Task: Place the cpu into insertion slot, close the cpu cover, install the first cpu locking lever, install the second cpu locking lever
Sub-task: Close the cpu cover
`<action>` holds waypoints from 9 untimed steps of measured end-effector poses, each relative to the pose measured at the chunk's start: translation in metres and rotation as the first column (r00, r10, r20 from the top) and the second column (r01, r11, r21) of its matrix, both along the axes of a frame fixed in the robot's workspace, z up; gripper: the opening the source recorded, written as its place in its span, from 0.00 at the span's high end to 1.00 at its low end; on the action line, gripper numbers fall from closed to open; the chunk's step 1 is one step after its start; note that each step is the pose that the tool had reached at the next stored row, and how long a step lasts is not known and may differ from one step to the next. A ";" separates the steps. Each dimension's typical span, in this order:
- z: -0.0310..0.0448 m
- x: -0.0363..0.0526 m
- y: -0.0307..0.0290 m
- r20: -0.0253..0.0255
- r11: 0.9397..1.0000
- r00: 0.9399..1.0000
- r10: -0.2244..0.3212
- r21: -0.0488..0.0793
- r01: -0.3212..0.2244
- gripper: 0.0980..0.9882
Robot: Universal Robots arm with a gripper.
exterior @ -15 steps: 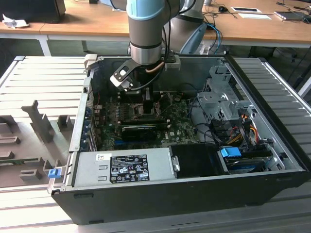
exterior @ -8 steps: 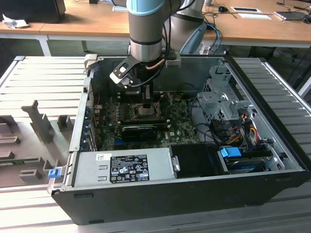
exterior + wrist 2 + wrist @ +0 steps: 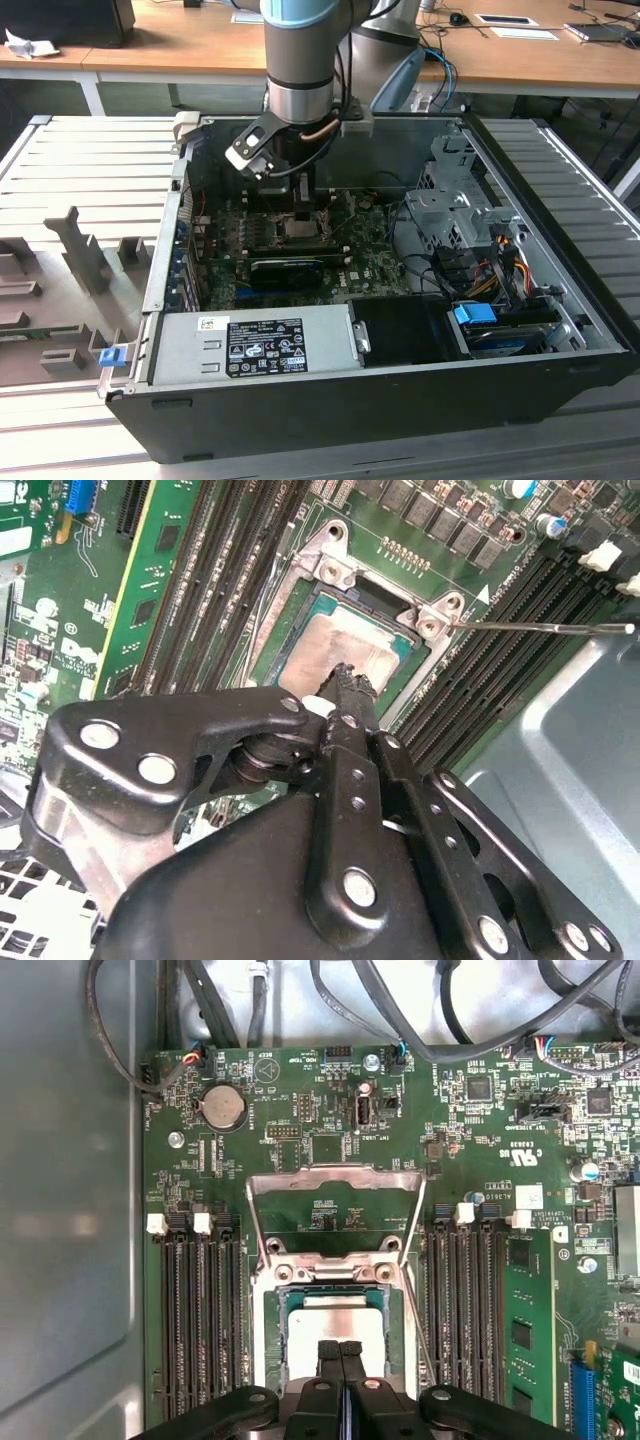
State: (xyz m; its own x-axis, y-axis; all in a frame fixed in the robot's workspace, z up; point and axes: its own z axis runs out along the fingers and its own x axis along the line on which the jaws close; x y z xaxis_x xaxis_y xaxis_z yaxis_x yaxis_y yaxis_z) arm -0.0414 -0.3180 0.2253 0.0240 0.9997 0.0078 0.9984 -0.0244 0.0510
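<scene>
While the gripper (image 3: 340, 1348) stood low over the socket, its two fingers were pressed together with nothing between them. The tips were at or just above the pale top of the cpu (image 3: 335, 1315); neither wrist view confirmed contact.

- The cpu (image 3: 345, 645) lay flat in the insertion slot, edges square to the socket frame as far as could be seen.
- The cpu cover (image 3: 335, 1173) stood swung open, back from the chip, over bare motherboard (image 3: 330, 1110).
- One thin locking lever (image 3: 540, 627) stuck out free beside the memory slots (image 3: 195, 1310), not hooked down.
- The exterior view put the arm deep inside the computer case (image 3: 300, 400).

Judgement: the step in hand looked like seating the chip. Any press should be light, straight down and on the middle of the lid. Sideways drag risks shifting the chip on its contacts. Flush corners seemed worth checking, and the shut fingers needed to keep clear of the hinge and the loose lever.
</scene>
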 end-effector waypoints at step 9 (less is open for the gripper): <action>0.0023 0.0109 -0.0006 -0.016 1.000 1.000 0.000 0.006 0.000 0.99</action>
